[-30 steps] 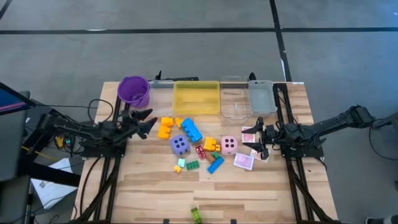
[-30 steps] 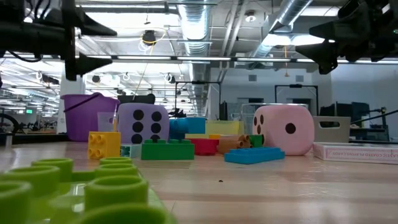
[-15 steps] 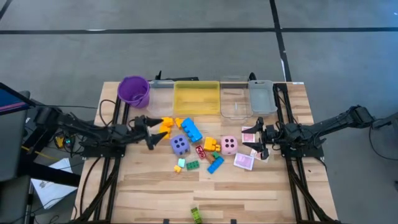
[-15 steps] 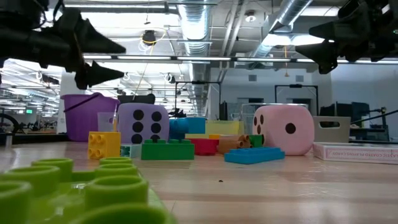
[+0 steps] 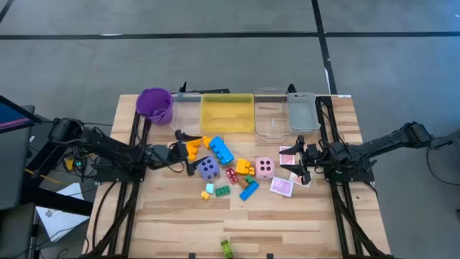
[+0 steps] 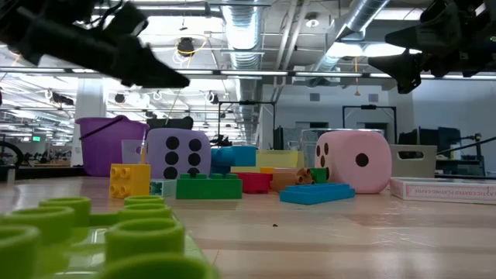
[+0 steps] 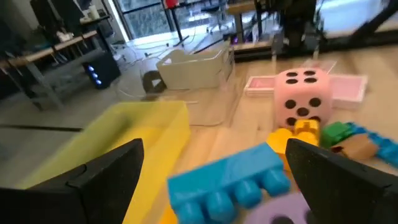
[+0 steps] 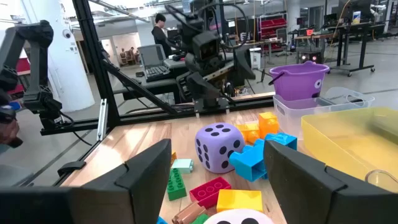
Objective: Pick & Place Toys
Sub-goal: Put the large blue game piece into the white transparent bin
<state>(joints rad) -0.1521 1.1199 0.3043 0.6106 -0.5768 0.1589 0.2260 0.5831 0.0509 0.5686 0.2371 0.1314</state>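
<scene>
On the wooden tabletop [image 5: 302, 216], I'm seeing my spread left claw [image 5: 188, 153] now reaching the orange block [image 5: 192, 147]; right claw [image 5: 300, 165] waiting, parted, empty.

On the pale striped wooden worktop [image 5: 287, 216] lie a purple cube die with black dots [image 5: 208, 167], a pink cube die with black dots [image 5: 265, 167], and pink playing cards with white borders [image 5: 282, 186]. The small plastic building blocks are blue [image 5: 221, 150], yellow-orange [image 5: 192, 147], green [image 5: 223, 191] and red [image 5: 231, 174]. Behind them stand a purple plastic cup [image 5: 154, 105], a translucent yellow tray [image 5: 227, 112] and a clear colourless tray [image 5: 271, 122].
</scene>
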